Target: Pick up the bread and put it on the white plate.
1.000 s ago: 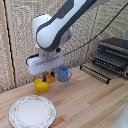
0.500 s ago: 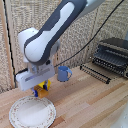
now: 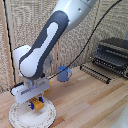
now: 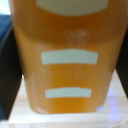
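Note:
My white boxy gripper [image 3: 36, 105] hangs low over the white dish [image 3: 50, 117] at the exterior view's lower left. Its blue-tipped fingers [image 3: 41, 99] are shut on the small orange-brown bread [image 3: 34, 103]. The bread is just above the dish's surface; I cannot tell whether it touches. In the wrist view the bread [image 4: 70, 55] fills almost the whole picture, orange-brown with pale rectangular marks, and a strip of light surface shows beyond it. The fingertips themselves are not clear in the wrist view.
A blue mug [image 3: 64, 74] stands on the wooden table [image 3: 95, 105] behind the dish. A black toaster oven [image 3: 114, 52] with a pulled-out wire rack [image 3: 97, 72] sits at the exterior view's right. A woven wall stands behind.
The arm has swung toward the exterior view's left and down, carrying the bread from near the mug to just above the white dish.

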Robot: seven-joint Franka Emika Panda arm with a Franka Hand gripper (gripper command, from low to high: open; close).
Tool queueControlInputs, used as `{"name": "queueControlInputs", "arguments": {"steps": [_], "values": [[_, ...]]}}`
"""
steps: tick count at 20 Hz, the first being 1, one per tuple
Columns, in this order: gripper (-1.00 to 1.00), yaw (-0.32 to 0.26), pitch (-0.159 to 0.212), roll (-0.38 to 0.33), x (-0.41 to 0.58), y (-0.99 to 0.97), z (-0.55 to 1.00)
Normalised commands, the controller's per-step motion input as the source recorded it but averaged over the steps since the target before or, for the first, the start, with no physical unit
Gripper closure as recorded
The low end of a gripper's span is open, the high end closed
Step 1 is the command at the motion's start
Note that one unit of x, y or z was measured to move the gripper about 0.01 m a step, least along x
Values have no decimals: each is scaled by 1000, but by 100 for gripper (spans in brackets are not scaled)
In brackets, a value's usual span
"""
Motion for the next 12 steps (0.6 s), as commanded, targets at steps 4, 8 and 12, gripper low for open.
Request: {"name": "queueControlInputs", "arguments": {"steps": [4, 8, 12], "values": [[100, 36, -31, -15, 205, 78, -280], [100, 3, -93, 0, 108, 80, -145], [100, 16, -109, 0, 31, 76, -5]]}}
